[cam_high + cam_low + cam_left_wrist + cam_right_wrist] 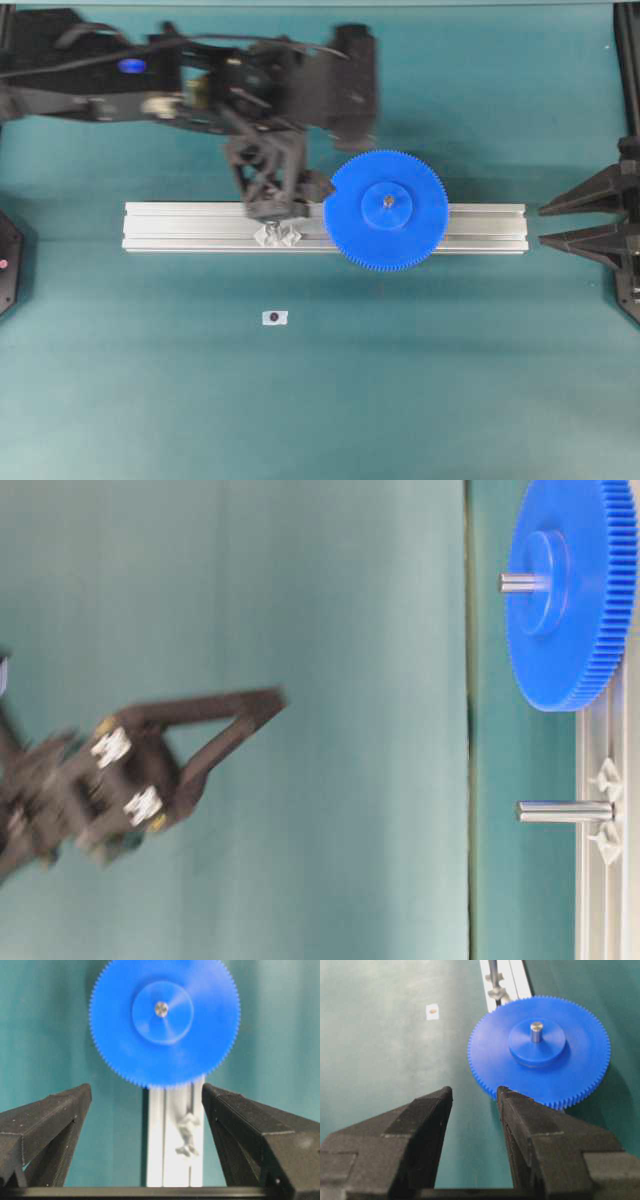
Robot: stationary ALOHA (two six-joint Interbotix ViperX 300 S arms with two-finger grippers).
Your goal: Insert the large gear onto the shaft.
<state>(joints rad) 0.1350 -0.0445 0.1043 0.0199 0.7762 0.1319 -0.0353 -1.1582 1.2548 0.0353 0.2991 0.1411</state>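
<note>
- Matte black left gripper [283, 215], lattice-braced triangular fingers [47, 1125], speckled printed texture
- Black cables, blue spot on arm
- Right gripper [474, 1125] black, wedge fingers

My bench [450, 380] spread edge to edge with a flat teal mat, even soft light over it with faint shadows, a small white sticker with a dark dot [275, 317] on the mat, no wall or window that I can see

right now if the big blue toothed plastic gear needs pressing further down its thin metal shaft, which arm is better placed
Probably left. The left gripper, open and empty, hovers over the silver aluminium rail beside the big blue toothed plastic gear seated on its thin metal shaft; the right gripper waits off the rail's end.
</note>
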